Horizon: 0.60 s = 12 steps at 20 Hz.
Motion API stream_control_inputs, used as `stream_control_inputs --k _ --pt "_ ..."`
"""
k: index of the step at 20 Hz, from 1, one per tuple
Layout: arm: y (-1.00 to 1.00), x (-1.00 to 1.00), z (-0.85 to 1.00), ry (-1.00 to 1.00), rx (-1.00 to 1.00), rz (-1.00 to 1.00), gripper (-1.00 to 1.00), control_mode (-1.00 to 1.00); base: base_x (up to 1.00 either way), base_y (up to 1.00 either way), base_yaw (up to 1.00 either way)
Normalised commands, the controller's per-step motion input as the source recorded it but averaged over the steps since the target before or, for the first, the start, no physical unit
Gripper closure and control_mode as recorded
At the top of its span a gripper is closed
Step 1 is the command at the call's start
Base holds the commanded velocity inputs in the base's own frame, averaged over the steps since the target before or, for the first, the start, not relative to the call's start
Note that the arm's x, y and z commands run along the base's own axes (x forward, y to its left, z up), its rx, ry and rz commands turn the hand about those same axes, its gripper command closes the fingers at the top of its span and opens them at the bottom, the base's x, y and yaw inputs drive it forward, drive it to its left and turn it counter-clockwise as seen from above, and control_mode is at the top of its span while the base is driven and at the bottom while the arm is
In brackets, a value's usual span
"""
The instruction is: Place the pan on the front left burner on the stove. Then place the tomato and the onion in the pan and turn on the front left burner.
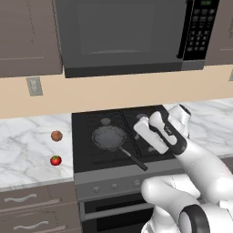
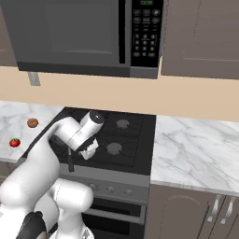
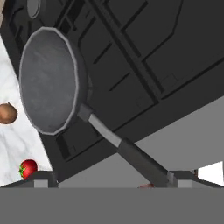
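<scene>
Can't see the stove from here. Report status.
Jaws open, empty, above the long black handle. Dark round frying pan on front left burner, empty. Red tomato, brown onion on marble counter. Nothing in the way.

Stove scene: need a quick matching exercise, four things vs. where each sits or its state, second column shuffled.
Things:
1. pan
2. tomato
3. onion
4. gripper

Place or state:
A. on the marble counter left of the stove, nearer the wall
B. open, above the pan's handle
C. on the stove's front left grate, handle pointing toward the front edge
D. on the marble counter left of the stove, nearer the counter's front edge

Pairs: 1-C, 2-D, 3-A, 4-B
</scene>
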Motion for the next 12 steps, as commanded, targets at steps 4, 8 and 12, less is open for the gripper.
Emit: stream_control_inputs --k 4,8,12 --pt "0.0 -0.01 0.12 0.0 -0.02 0.18 -1.0 -1.0 0.0 0.0 0.0" --pt "0.0 -0.02 0.02 0.0 0.0 0.18 -1.0 -1.0 0.0 0.0 0.0" --pt "0.0 -0.04 0.0 0.0 0.0 0.21 -1.0 -1.0 0.0 0.0 0.0"
